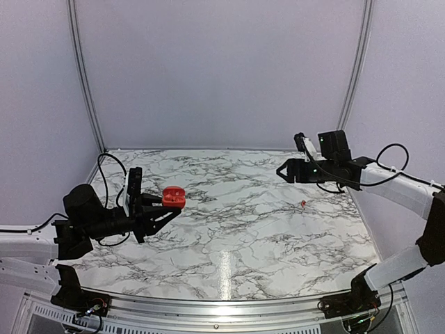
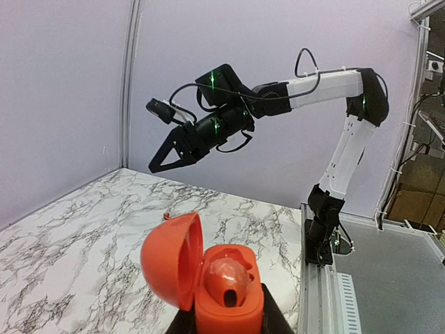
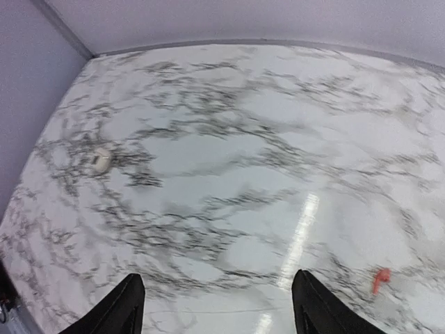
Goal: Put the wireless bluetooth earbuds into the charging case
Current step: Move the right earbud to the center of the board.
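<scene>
top external view: the marble-patterned counter (image 1: 229,236) fills the lower middle of the frame. at its left side the left fingers (image 1: 165,211) are clamped on the red charging case (image 1: 174,197) and hold it clear of the counter, its lid swung open. the right fingers (image 1: 281,172) hang in the air over the right rear part of the counter, spread, with nothing between them. one earbud (image 1: 304,203), a tiny red speck, lies loose on the counter just below the right fingers in this view, well apart from the charging case.

left wrist view: the charging case (image 2: 222,292) sits at lower centre, gripped at its base by the two dark fingers at the bottom edge. the domed lid (image 2: 170,261) stands hinged at the left, tilted open. the base (image 2: 229,316) shows a glossy red bud-shaped piece (image 2: 228,277) seated in its well; whether this is a second earbud cannot be told for certain. beyond, the right arm (image 2: 363,96) reaches over the counter, its fingers pointing down and to the left.

right wrist view: two fingertips show at the bottom edge, wide apart, with bare counter between them. the earbud (image 3: 380,280) lies at lower right, just outside the right-hand fingertip and untouched. a small pale round object (image 3: 102,158) sits at the left of the counter, too blurred to identify.
</scene>
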Controlling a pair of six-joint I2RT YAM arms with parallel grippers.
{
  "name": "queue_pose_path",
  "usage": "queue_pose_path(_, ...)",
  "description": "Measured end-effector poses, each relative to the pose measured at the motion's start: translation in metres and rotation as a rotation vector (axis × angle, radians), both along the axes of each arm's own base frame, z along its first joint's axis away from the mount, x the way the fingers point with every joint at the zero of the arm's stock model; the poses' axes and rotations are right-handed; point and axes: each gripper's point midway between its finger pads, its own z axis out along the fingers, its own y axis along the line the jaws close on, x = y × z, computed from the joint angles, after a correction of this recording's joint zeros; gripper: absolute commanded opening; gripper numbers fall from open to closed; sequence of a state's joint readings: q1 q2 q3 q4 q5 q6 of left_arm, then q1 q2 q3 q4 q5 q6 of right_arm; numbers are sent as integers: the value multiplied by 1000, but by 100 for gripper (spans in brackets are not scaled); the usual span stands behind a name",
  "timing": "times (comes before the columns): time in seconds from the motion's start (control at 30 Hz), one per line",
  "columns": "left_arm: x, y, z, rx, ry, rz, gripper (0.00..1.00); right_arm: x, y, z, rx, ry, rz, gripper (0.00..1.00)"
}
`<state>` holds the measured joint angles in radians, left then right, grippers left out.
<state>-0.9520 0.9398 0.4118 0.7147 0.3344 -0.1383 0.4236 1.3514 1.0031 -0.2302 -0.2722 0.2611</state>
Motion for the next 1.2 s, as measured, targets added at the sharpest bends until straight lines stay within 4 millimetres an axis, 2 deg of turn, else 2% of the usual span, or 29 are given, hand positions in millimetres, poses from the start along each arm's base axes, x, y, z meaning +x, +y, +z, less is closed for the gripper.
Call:
queue_pose_path(0.03,2,0,-1,1,7,6,0,7,-22,-12,-42,31,-70,72)
queue_pose_path(0.13,5,1,-2,2,15,14,0,23,-66,-42,-154,91,-209,70)
queue_pose_path(0.23,6,1,-3,4,17,16,0,32,-90,-77,-273,172,-271,66)
queue_pose_path(0.4,7,2,-3,3,17,20,0,36,-112,-125,-395,288,-296,65)
queue_pose_path(0.57,7,2,-3,3,17,20,0,38,-125,-149,-460,341,-303,61)
queue_pose_path(0.97,7,2,-3,4,16,20,0,46,-130,-176,-507,395,-286,58)
queue_pose_path(1.2,7,2,-3,5,12,20,0,45,-138,-187,-512,425,-293,45)
